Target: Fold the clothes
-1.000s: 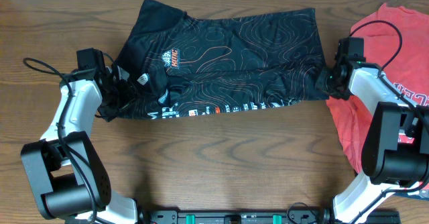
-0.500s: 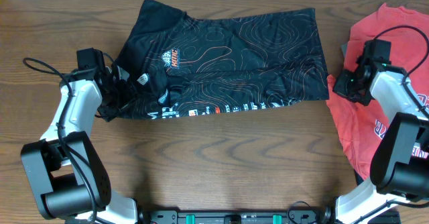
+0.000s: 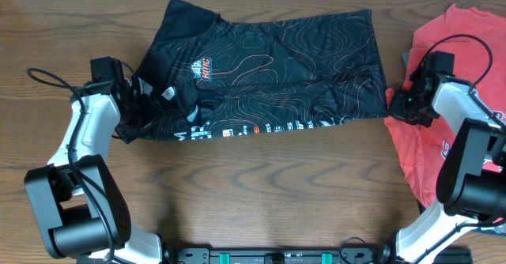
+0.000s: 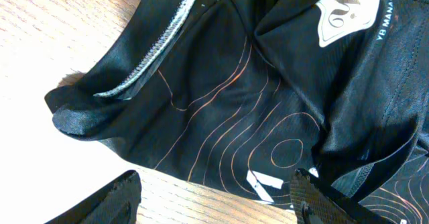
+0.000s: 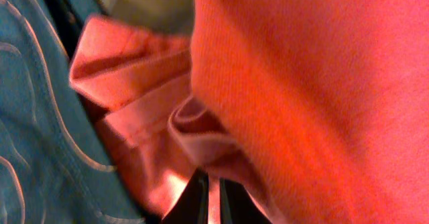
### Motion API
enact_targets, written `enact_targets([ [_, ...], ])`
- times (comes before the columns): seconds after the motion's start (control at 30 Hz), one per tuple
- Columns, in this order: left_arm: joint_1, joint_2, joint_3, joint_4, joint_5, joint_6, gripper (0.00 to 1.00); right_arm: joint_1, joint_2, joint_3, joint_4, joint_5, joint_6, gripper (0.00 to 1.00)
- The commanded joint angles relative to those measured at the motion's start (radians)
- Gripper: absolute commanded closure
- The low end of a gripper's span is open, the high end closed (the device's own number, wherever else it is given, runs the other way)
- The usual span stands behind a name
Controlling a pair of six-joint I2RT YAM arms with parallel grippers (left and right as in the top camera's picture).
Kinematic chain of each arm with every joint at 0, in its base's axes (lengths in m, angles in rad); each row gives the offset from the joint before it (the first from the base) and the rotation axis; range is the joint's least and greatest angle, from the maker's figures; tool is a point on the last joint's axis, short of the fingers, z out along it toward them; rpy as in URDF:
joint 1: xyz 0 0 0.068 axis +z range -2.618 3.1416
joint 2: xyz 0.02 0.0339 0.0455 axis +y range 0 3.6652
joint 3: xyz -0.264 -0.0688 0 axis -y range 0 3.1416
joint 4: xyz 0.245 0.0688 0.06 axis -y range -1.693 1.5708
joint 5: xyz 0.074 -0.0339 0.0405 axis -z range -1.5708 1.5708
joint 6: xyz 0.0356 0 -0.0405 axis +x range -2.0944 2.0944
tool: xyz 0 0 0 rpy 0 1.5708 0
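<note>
Thin black sports jersey with orange-white contour lines lies spread on the brown wooden table, upper centre, white lettering along its near hem. Left gripper sits at the jersey's bunched left end, fingers wide apart, black fabric just ahead of them, nothing gripped. Right gripper is just off the jersey's right edge on the crumpled red printed T-shirt, fingers almost together; cannot tell whether red cloth is pinched
</note>
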Motion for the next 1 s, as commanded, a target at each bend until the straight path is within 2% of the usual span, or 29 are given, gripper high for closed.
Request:
enact_targets([
  [0.0, 0.003, -0.024, 0.002, -0.003, -0.016, 0.009, 0.27, -0.043, 0.042, 0.0, 0.007, 0.151, 0.031, 0.94],
  [0.13, 0.003, -0.024, 0.002, -0.01, -0.016, 0.009, 0.27, -0.13, 0.024, 0.009, -0.002, 0.355, 0.18, 0.93],
  [0.23, 0.003, -0.024, 0.002, -0.017, -0.016, 0.009, 0.27, -0.216, 0.0, 0.02, -0.023, 0.357, 0.253, 0.91],
  [0.3, 0.003, -0.024, 0.002, -0.017, -0.016, 0.009, 0.27, -0.266, -0.017, 0.025, -0.016, 0.282, 0.265, 0.91],
  [0.5, 0.003, -0.024, 0.002, -0.016, -0.016, 0.009, 0.26, -0.306, -0.063, 0.026, 0.045, -0.1, 0.056, 0.85],
  [0.67, 0.003, -0.024, 0.002, -0.029, -0.016, 0.009, 0.2, -0.253, -0.111, 0.026, 0.05, -0.383, -0.072, 0.71],
  [0.73, 0.003, -0.024, 0.002, -0.038, -0.016, 0.009, 0.18, -0.22, -0.13, 0.026, 0.035, -0.417, -0.093, 0.65],
  [0.8, 0.003, -0.024, 0.002, -0.044, -0.017, 0.009, 0.17, -0.183, -0.142, 0.026, 0.008, -0.413, -0.105, 0.55],
  [0.97, 0.003, -0.024, 0.002, -0.046, -0.058, 0.009, 0.16, -0.108, -0.142, 0.02, -0.042, -0.312, -0.109, 0.49],
])
